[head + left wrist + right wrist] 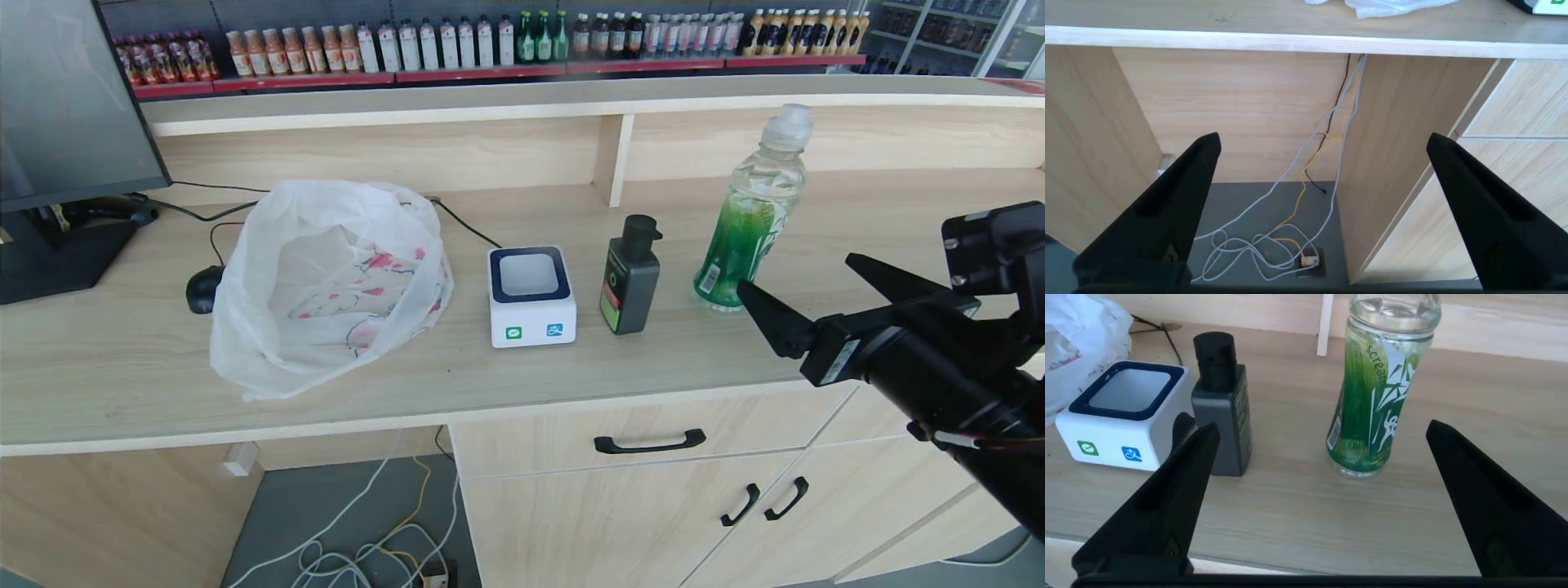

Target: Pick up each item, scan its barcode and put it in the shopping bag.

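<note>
While both items stand unscanned on the desk [122, 359], the task is judged to be at its very start: nothing is held, and no item is seen at the scanner or going into the bag.

**Items (two).** One dark pump bottle [630, 278] stands upright just beside the scanner, on the robot's right of it. One green drink bottle [751, 220], also upright, stands farther right, near but apart from the pump bottle.

**Fixtures (one each).** One white scanner [531, 296] with a dark-rimmed top window sits between the bag and the pump bottle. One white shopping bag [326, 286] lies open-mouthed on the left of the scanner. Red marks show through its film; whether these are print or contents cannot be told.

**Grippers (two).** The right gripper [793, 272] hovers just in front of the green bottle with its fingers [1176, 498] spread wide and empty. In the right wrist view the bottle stands between the two tips but farther off, not touched. The left gripper [1323, 139] is in front of the desk edge, fingers likewise wide and empty.

**Remaining.** By this reading, both items are yet to be picked up, scanned and bagged; the green bottle seems the likelier first.
</note>
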Robot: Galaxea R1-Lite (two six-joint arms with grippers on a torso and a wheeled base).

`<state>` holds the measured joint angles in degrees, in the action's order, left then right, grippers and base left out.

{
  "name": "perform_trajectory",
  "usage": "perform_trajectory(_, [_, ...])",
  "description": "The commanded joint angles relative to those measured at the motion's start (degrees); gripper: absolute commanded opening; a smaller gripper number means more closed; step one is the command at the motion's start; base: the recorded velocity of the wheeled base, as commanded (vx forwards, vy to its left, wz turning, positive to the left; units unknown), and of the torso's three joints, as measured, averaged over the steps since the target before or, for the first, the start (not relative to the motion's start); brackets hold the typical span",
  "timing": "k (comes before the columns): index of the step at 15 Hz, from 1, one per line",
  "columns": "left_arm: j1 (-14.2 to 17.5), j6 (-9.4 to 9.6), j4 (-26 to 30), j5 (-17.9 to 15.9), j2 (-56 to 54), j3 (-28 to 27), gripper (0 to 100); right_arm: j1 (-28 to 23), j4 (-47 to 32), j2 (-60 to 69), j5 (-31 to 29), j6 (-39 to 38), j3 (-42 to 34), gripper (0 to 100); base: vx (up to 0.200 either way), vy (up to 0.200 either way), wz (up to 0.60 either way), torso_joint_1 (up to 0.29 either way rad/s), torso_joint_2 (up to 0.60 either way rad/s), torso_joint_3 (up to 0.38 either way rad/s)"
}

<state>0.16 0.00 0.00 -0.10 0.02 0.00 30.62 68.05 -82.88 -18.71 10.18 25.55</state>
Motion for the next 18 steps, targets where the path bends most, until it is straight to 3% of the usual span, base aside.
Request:
perform_trajectory(1, [0.0,0.09,0.0,0.0,0.0,0.0,100,0.3,0.9,-3.4,-0.9,-0.6,-0.2,100,0.000,0.000,0.00,0.000,0.00,0.000])
perform_trajectory(5, [0.0,0.09,0.0,0.0,0.0,0.0,100,0.4,1.1,-7.5,-3.1,-3.8,2.5,100,0.000,0.000,0.00,0.000,0.00,0.000])
perform_trajectory(11, [0.0,0.09,0.0,0.0,0.0,0.0,100,0.7,0.9,-8.4,-3.1,-2.3,3.1,100,0.000,0.000,0.00,0.000,0.00,0.000])
perform_trajectory(14, [0.0,0.00,0.0,0.0,0.0,0.0,100,3.3,0.9,-11.8,-2.6,-1.8,3.6,100,0.000,0.000,0.00,0.000,0.00,0.000])
perform_trajectory(18, [0.0,0.00,0.0,0.0,0.0,0.0,100,3.7,0.9,-16.3,-2.5,-2.0,9.0,100,0.000,0.000,0.00,0.000,0.00,0.000])
